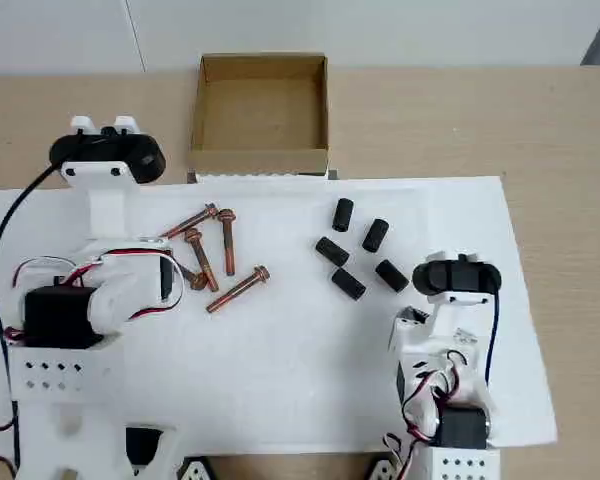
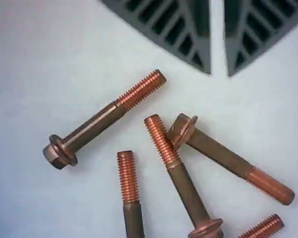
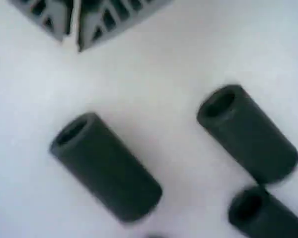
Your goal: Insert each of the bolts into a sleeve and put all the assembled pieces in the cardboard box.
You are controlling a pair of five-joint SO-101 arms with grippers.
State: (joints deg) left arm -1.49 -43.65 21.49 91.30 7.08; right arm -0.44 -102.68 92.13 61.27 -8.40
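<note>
**Bolts and sleeves loose on the sheet, box empty of parts**

We see a light wooden table [image 1: 570,130] with a large white sheet [image 1: 310,390] spread over its near half. At the far edge of the sheet sits the open cardboard box [image 1: 262,160], and we see only its bare brown floor inside.

The left arm [image 1: 90,300] is stretched out over one side of the sheet and the right arm [image 1: 450,335], reaching less far, over the other, well apart from each other.

Beside the left arm lie the copper-coloured bolts [image 1: 238,290], a loose cluster flat on the sheet. We count five, one partly tucked under the arm. Across the sheet, between the box and the right arm, lie five short black sleeves [image 1: 348,284], scattered close together, each on its side. None of the bolts sits in a sleeve.

In the left wrist view the left gripper [image 2: 218,73] hangs over the bolts with its dark fingers [image 2: 184,29] drawn together, a narrow slit between the tips and nothing held. One bolt [image 2: 104,119] lies a little apart; the head of another [image 2: 228,163] touches the thread of its neighbour [image 2: 181,173].

In the right wrist view the right gripper [image 3: 74,47] hovers near three sleeves, its fingers clenched on nothing. Two sleeves [image 3: 246,134] lie just beside each other, the third [image 3: 107,166] apart.
</note>
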